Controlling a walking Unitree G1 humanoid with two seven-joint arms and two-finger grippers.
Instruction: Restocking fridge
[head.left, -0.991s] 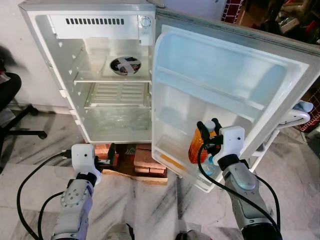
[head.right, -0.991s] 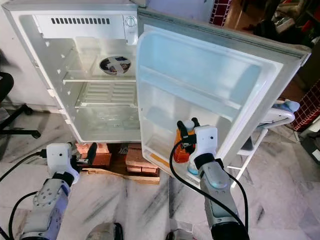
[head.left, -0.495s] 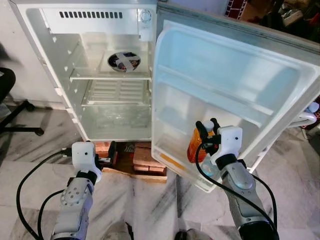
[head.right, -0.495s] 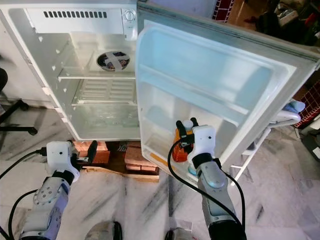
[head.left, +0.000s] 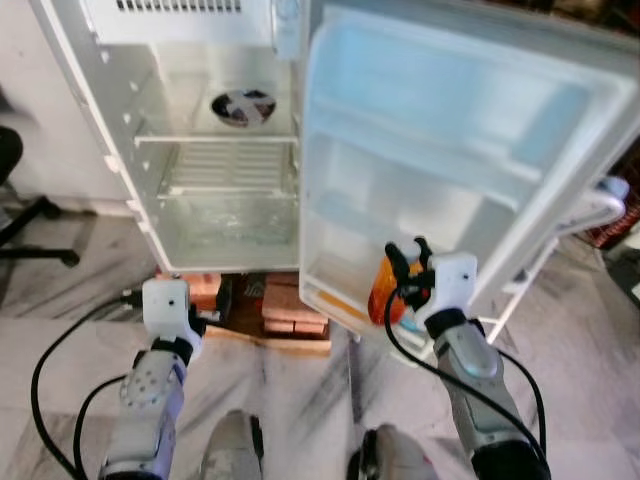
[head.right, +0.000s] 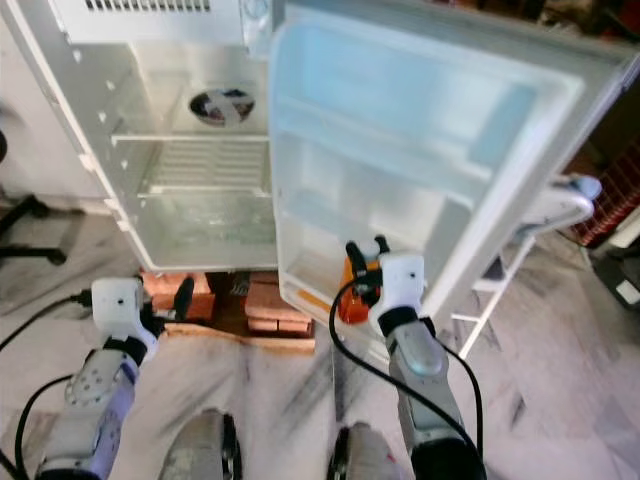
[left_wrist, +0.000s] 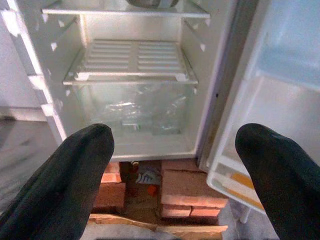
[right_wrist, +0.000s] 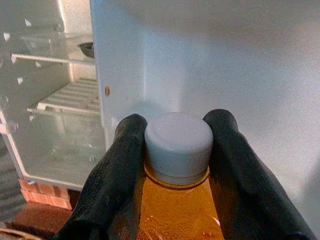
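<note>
Lower center-right of frame, your R gripper pinches orange bottle at its cap, by open fridge door. L gripper spread wide, empty, lower left.

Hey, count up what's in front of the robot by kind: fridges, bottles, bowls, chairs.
Fridge: 1
Bottle, orange, held in the right end effector: 1
Bowl on the upper shelf: 1
Chair: 1
Total: 4
</note>
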